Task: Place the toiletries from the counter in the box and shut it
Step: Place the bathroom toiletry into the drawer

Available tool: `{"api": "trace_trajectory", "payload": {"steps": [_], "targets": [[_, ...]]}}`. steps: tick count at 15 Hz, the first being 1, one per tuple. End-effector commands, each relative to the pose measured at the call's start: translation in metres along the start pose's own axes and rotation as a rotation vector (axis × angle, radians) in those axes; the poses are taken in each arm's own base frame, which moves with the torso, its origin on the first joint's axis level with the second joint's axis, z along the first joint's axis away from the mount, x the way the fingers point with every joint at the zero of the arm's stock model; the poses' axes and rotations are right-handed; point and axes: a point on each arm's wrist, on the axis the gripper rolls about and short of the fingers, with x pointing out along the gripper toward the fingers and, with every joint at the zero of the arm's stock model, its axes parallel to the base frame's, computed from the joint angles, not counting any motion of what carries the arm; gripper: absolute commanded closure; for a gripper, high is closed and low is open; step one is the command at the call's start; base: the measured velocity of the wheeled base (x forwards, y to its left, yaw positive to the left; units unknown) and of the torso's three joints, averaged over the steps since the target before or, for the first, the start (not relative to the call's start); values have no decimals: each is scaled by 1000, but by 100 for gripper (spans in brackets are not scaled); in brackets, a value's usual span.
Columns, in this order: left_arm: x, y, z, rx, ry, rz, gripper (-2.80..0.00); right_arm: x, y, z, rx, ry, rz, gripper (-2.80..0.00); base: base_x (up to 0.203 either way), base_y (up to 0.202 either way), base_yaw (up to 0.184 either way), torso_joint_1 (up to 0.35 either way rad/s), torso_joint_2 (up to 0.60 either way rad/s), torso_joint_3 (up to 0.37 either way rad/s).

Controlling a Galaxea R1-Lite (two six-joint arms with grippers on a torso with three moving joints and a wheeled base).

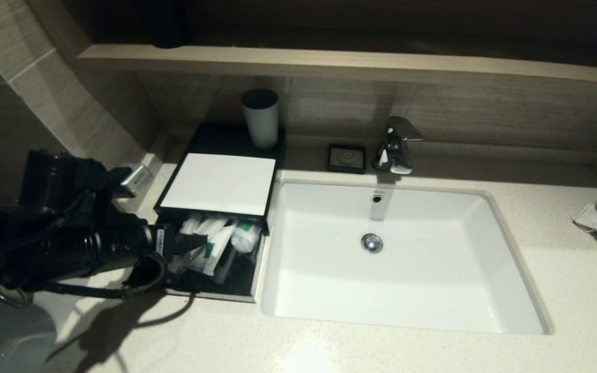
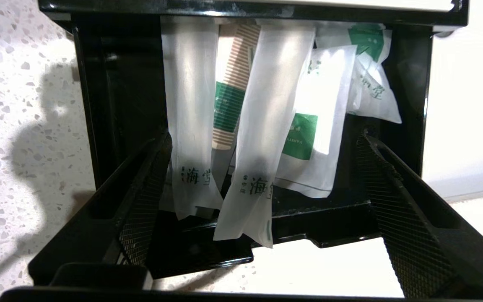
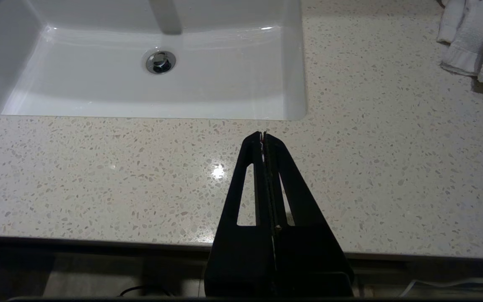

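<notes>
Spanning the room's wood-panelled wall, cream speckled stone worktop (image 1: 381,347) with white rectangular basin (image 1: 397,259), translucent green-labelled toiletry packets (image 2: 262,138) inside low black box's (image 1: 221,184) open drawer, left pincer (image 2: 262,176) spread apart, empty, right pincer (image 3: 263,138) pressed together above worktop.

Left claw (image 1: 195,243) over open box (image 1: 219,184) drawer; toiletries (image 1: 221,241) inside.

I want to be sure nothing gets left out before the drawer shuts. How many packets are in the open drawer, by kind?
Long slim packets: 2
Striped packet with a green band: 1
Short pouches: 2
Total: 5 showing, all in the open drawer of the box. No packets show on the counter.
</notes>
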Motion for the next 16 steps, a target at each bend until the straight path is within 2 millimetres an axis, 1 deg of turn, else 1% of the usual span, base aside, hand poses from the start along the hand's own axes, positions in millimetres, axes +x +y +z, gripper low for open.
{"api": "trace_trajectory", "payload": {"steps": [1, 4, 7, 8, 16], "targets": [[8, 1, -3, 10, 28, 2, -280, 0, 0, 0, 0, 1, 0, 0, 0, 0, 0, 0, 0, 0], [12, 2, -6, 57, 45, 1, -280, 0, 0, 0, 0, 0, 0, 0, 0, 0, 0, 0, 0, 0], [12, 2, -8, 78, 55, 1, -280, 0, 0, 0, 0, 0, 0, 0, 0, 0, 0, 0, 0, 0], [11, 2, -8, 79, 54, 1, 0, 0, 0, 0, 0, -1, 0, 0, 0, 0, 0, 0, 0, 0], [9, 2, -8, 79, 49, 1, 0, 0, 0, 0, 0, -1, 0, 0, 0, 0, 0, 0, 0, 0]]}}
